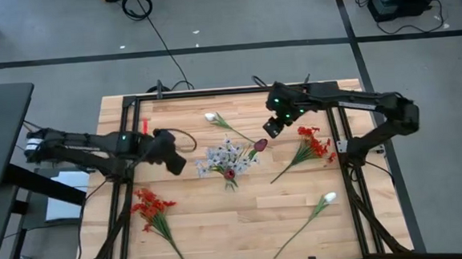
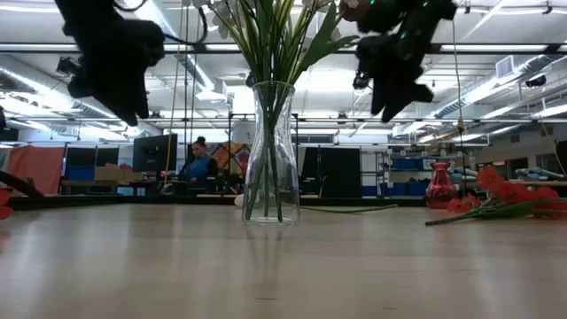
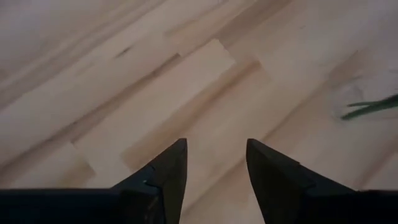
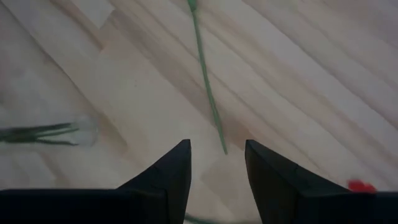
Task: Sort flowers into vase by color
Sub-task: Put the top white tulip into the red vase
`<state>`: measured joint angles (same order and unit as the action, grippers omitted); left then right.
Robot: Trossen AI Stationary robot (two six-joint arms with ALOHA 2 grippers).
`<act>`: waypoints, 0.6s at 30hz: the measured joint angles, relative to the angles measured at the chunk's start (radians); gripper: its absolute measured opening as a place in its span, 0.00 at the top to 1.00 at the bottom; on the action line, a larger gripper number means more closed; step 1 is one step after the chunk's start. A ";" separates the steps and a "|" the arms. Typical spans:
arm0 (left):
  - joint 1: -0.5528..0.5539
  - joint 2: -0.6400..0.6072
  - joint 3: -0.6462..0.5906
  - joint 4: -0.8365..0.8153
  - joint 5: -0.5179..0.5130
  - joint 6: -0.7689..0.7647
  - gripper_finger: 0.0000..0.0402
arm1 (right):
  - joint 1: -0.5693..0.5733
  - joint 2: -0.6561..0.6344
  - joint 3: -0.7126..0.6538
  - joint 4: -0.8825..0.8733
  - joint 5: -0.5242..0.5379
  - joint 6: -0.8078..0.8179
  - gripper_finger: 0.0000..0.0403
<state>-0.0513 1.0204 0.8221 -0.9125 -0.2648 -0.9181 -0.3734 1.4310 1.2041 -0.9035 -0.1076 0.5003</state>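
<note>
A clear glass vase (image 1: 228, 168) (image 2: 270, 151) stands upright mid-table, holding pale lavender-white sprays (image 1: 223, 156) and a dark maroon tulip (image 1: 260, 145). Four flowers lie flat on the wood: a white bud (image 1: 212, 116) behind the vase, a second white bud (image 1: 329, 197) near right, a red cluster (image 1: 313, 144) on the right and another red cluster (image 1: 149, 204) near left. My left gripper (image 1: 173, 163) (image 3: 216, 163) hovers open to the left of the vase. My right gripper (image 1: 272, 128) (image 4: 217, 163) hangs open above the far white bud's stem (image 4: 208, 93), right of the vase.
A black metal frame (image 1: 127, 112) borders the table on the left, far and right sides. Bare wood lies in front of the vase (image 1: 244, 217). Beyond the table the low view shows a seated person (image 2: 197, 164) and workshop gear.
</note>
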 joint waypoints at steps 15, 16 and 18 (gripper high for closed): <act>0.550 -0.001 -0.145 0.359 0.397 0.546 0.58 | -0.034 0.259 0.000 0.359 0.007 -0.157 0.61; 0.578 -0.001 -0.145 0.363 0.413 0.568 0.58 | -0.031 0.275 0.000 0.400 0.010 -0.168 0.61; 0.633 -0.001 -0.144 0.370 0.472 0.608 0.58 | -0.028 0.310 0.000 0.478 0.010 -0.182 0.61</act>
<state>0.5816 1.0199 0.6785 -0.5425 0.2068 -0.3096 -0.4011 1.7407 1.2041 -0.4260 -0.0974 0.3186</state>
